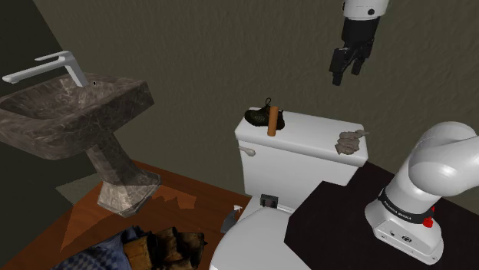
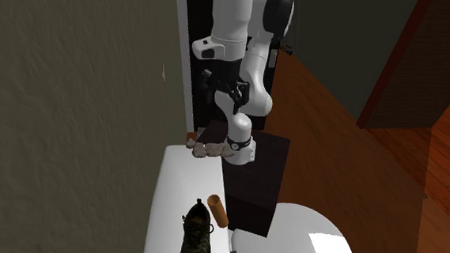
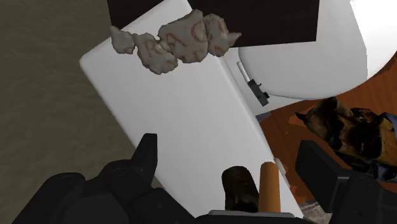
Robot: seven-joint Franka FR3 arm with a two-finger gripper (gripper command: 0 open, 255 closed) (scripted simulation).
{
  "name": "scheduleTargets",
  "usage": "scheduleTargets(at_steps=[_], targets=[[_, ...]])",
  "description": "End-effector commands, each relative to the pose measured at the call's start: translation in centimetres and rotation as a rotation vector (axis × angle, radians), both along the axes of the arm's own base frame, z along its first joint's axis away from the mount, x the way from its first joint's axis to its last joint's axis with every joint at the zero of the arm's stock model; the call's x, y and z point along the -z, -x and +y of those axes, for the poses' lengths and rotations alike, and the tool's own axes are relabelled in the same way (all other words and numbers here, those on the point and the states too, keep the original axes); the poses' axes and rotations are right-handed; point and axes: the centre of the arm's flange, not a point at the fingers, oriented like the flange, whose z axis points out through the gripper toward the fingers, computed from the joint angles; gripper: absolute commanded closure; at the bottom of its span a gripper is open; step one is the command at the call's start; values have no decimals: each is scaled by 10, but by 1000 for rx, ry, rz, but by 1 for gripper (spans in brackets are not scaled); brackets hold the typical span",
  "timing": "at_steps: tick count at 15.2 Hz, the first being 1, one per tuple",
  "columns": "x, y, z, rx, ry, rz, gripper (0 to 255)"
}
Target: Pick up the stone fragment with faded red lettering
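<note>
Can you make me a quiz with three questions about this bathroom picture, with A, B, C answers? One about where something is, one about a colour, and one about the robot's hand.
1. Where is the stone lying?
A. on the toilet tank lid
B. in a bucket
C. on a chair

2. What colour are the stone's letters?
A. blue
B. red
C. green

3. What is the gripper doing?
A. squeezing the stone
B. hanging open and empty
C. holding a cup

Answers:
1 A, it lies at one end of the white lid.
2 B, the wrist view shows faded red marks on it.
3 B, its fingers stand apart high above the lid, touching nothing.
</note>
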Motion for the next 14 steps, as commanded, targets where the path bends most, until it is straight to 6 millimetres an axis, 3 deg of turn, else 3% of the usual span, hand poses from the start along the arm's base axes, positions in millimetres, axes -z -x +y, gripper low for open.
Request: scheduleTargets(at_steps=[1,7,14], targets=[[0,0,0,0,0,0,0],[72,0,-36,336,-11,23,0],[156,18,-74,728,-23,51,0]])
